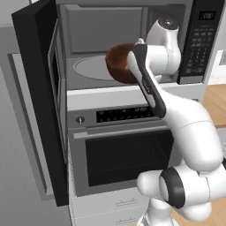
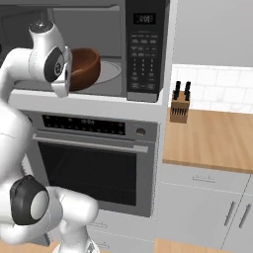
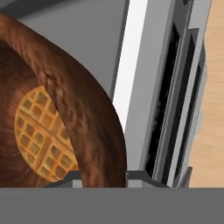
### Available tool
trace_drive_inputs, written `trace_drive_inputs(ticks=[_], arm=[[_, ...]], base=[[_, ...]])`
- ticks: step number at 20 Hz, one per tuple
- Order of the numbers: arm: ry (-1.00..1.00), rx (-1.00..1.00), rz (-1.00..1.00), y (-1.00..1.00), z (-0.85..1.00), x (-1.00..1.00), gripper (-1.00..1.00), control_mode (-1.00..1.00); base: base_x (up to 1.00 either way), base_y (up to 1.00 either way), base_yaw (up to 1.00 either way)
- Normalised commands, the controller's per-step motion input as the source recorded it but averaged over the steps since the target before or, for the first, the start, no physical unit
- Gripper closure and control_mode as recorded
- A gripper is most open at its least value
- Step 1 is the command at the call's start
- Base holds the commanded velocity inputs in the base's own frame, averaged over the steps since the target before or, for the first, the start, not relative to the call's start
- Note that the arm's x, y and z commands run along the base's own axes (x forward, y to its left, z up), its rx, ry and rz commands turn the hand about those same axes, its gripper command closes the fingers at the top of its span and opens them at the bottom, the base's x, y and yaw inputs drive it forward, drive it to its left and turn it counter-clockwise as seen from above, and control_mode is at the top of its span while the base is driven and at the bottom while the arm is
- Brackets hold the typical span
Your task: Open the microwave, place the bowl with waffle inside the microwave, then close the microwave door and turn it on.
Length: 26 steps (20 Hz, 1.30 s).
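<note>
The microwave (image 1: 101,26) stands open, its black microwave door (image 1: 35,88) swung out to the left. The reddish-brown bowl (image 1: 120,64) hangs at the cavity mouth, over the front right of the pale turntable (image 1: 90,68). In the right base view the bowl (image 2: 88,65) sits just left of the keypad strip (image 2: 144,49). My gripper (image 3: 105,177) is shut on the bowl's thick wall (image 3: 87,118), one fingertip on each side. A golden waffle (image 3: 41,135) lies inside the bowl. My white hand (image 1: 163,55) hides the bowl's right side.
A steel-fronted oven (image 1: 123,150) with a horizontal handle sits directly under the microwave. To the right runs a wooden counter (image 2: 212,138) with a knife block (image 2: 180,106) against the tiled wall. The open door blocks the left side.
</note>
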Motion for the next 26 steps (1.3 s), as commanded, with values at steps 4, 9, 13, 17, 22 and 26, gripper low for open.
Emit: trace_drive_inputs(ticks=[4,9,13,17,22,26], arm=[[0.20,0.00,0.00,0.45,0.12,0.61,1.00,-1.00],[0.07,0.00,0.00,0.54,0.03,0.70,1.00,-1.00],[0.07,0.00,0.00,0.46,0.00,0.87,1.00,-1.00],[0.01,0.00,0.00,0.12,-0.13,0.63,1.00,-1.00],[-0.16,0.01,0.00,0.00,-0.50,0.00,-1.00,-1.00],[-0.41,0.19,0.00,-0.14,-0.30,-0.16,-1.00,-1.00]], base=[[0.00,0.00,0.00],[0.00,0.00,0.00],[0.00,0.00,0.00],[0.00,0.00,0.00],[0.00,0.00,0.00],[0.00,0.00,0.00]])
